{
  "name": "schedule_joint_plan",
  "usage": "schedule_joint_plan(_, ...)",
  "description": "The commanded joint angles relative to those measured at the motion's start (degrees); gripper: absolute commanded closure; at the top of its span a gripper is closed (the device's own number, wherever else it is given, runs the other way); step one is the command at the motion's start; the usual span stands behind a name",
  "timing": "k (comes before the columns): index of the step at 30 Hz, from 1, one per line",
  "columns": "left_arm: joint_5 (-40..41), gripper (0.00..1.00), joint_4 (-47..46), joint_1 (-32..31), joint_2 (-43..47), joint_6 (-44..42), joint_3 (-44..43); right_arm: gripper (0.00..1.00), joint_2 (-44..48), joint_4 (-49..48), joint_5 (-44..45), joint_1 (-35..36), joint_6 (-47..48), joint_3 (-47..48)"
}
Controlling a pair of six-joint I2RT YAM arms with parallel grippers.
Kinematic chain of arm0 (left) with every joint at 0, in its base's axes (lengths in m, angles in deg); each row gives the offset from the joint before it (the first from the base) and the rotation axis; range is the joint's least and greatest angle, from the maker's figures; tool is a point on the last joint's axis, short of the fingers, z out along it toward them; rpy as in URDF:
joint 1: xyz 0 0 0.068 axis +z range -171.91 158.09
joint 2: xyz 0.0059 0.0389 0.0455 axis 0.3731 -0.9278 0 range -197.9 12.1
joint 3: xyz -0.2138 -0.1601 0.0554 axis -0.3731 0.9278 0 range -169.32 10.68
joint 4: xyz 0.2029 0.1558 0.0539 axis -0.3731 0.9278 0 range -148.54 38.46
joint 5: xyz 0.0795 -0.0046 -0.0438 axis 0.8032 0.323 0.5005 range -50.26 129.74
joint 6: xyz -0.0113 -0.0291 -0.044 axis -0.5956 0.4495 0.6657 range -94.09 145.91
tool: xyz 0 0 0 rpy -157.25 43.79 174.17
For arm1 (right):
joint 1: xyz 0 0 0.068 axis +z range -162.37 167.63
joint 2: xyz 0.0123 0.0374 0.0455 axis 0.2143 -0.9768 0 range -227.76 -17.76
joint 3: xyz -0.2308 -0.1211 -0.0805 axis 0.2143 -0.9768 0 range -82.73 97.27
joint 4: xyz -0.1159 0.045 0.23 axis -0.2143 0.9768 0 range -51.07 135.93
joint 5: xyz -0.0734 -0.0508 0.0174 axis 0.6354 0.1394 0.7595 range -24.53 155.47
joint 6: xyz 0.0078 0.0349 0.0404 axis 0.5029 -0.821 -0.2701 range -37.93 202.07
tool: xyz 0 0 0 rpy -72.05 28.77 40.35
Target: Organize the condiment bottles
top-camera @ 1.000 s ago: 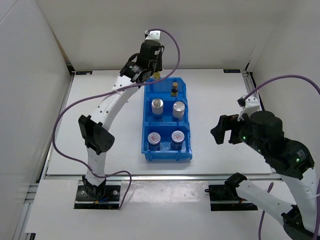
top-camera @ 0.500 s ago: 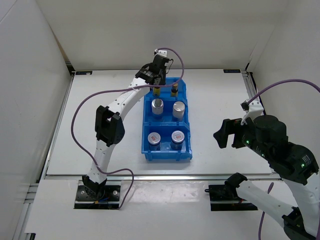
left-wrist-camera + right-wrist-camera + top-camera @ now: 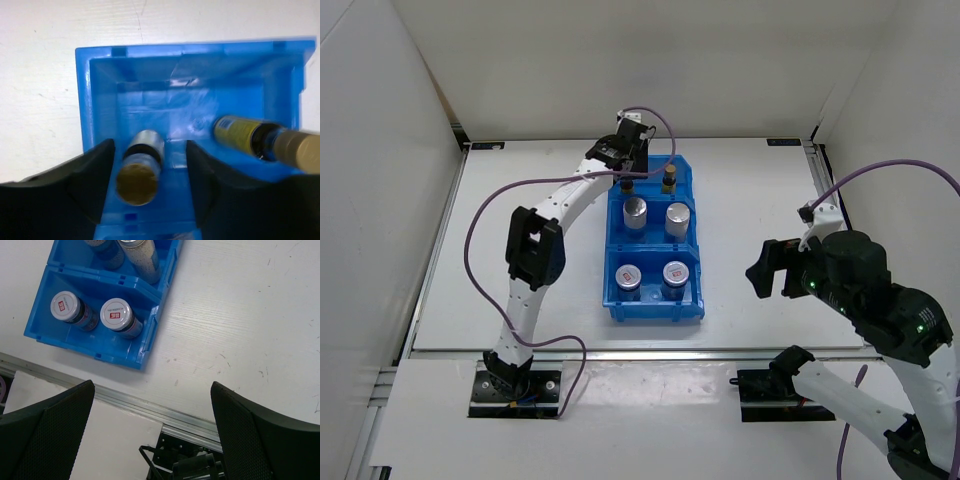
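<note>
1. The right hand [image 3: 152,385] is spread wide and holds nothing. It hangs over the near right part of the worktop [image 3: 520,250], to the right of the bin [image 3: 655,312]. It is no danger there unless it swings left into the bin's wall.
2. The bin's near compartment holds two jars [image 3: 628,275] with red-marked lids, side by side.
3. The middle compartment holds two white bottles [image 3: 635,209] with silver tops.
4. The far compartment, toward the worktop's far edge, holds two amber bottles [image 3: 140,170]. The left hand [image 3: 150,147] straddles the left one. Its fingers [image 3: 95,185] are well parted and a gap shows on one side, so it looks released.
5. Risk: the other finger sits very close to that bottle. A crooked lift-off could drag it and tip it onto its neighbour or the bin's wall.
6. Count: six bottles, one bin, two hands.
</note>
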Motion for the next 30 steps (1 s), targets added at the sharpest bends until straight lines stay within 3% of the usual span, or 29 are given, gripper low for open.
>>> schedule_joint_plan(1,-2.04,0.27,-2.95,1.05,3.92,1.08,0.86,0.0,0.61,-0.22,0.58,-0.01,-0.83,-0.21)
schedule_joint_plan(4,-2.04,0.03,-2.95,1.05,5.23,1.08,0.86,0.0,0.61,-0.22,1.11,-0.01,-1.44,-0.21)
schedule_joint_plan(5,-2.04,0.0,-2.95,1.05,5.24,0.56,0.86,0.0,0.61,-0.22,1.72,-0.01,-1.45,-0.21)
schedule_joint_plan(11,-1.17,0.0,-2.95,1.58,11.2,-1.46,-0.71,0.0,0.0,-0.22,4.7,-0.01,-3.28,-0.73)
schedule_joint_plan(16,1.91,0.0,-1.9,1.58,27.15,-3.05,3.48,0.0,-4.82,-0.22,11.56,-0.01,-5.4,-0.73)
schedule_joint_plan(20,4.1,0.0,-3.03,1.58,44.23,-4.28,21.03,0.0,-8.08,1.01,13.5,-0.01,-5.93,0.32)
schedule_joint_plan(24,8.32,0.0,-6.72,1.58,61.1,-8.75,47.63,0.0,-5.72,-6.88,11.75,-0.01,-4.7,-5.19)
schedule_joint_plan(30,6.93,0.0,-8.48,1.5,83.26,-10.79,69.83,0.0,-5.18,-13.57,8.22,-0.01,-4.7,-7.24)
